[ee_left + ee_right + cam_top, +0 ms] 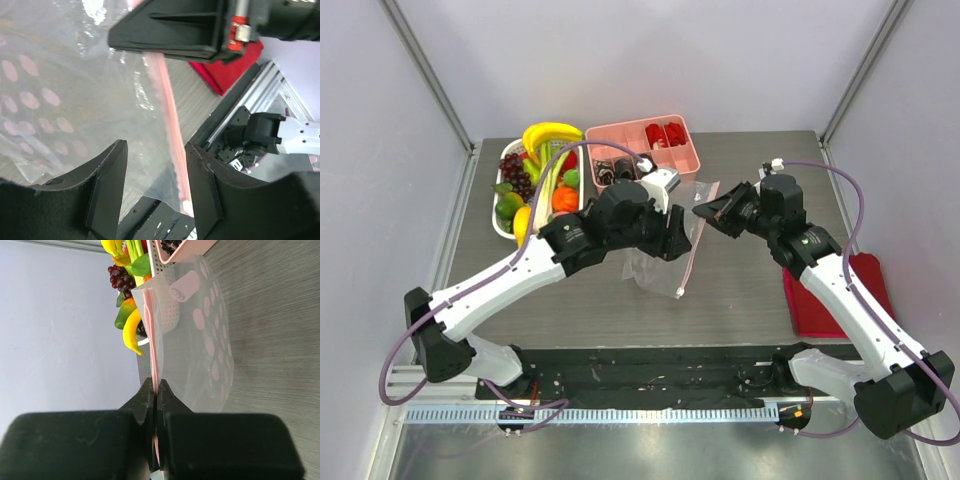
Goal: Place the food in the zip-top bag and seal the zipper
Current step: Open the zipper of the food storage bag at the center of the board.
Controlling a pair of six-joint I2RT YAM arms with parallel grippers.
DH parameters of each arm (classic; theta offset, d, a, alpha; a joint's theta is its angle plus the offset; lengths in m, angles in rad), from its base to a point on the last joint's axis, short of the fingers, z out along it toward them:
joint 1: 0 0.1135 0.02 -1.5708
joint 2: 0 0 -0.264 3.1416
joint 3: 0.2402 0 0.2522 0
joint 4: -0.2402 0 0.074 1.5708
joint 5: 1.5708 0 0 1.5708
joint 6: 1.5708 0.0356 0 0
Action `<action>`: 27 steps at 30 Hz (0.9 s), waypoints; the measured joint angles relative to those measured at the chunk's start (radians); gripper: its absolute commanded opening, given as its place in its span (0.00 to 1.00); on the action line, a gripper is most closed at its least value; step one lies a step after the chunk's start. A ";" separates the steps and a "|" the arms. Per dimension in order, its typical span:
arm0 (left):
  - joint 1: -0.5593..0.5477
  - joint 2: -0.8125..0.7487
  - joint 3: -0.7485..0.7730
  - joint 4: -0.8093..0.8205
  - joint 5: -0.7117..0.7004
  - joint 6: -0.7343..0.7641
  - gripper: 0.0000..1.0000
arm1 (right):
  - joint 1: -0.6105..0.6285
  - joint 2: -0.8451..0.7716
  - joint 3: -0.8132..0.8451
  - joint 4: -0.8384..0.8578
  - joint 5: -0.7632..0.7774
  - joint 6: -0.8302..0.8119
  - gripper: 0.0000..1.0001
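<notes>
The clear zip-top bag [655,258] hangs in the air over the middle of the table, held up by my right gripper. Its pink zipper [694,245] runs down its right edge to a pale slider tab [679,292]. My right gripper [705,211] is shut on the zipper's far end, and the right wrist view shows the strip [152,340] pinched between the jaws [156,386]. My left gripper [156,147] is open, with the zipper [167,100] passing between its fingers close to the right one. The food sits in a white basket [500,228] at the left: purple grapes [515,170], an orange fruit [564,198] and a green fruit [571,177].
A pink compartment tray [682,158] with dark and red pieces stands behind the bag. Yellow bananas [550,133] lie in the basket. A red flat piece [828,300] lies at the right under my right arm. A black rail [650,365] runs along the near edge.
</notes>
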 measured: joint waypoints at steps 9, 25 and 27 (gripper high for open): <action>-0.061 0.010 0.001 -0.007 0.005 0.012 0.51 | 0.000 0.000 0.000 -0.012 0.010 -0.003 0.01; -0.069 0.059 0.002 -0.043 -0.063 0.021 0.37 | 0.000 0.000 0.000 -0.013 0.010 -0.004 0.01; -0.068 0.059 0.002 -0.043 -0.061 0.021 0.39 | 0.000 0.000 0.000 -0.013 0.010 -0.003 0.01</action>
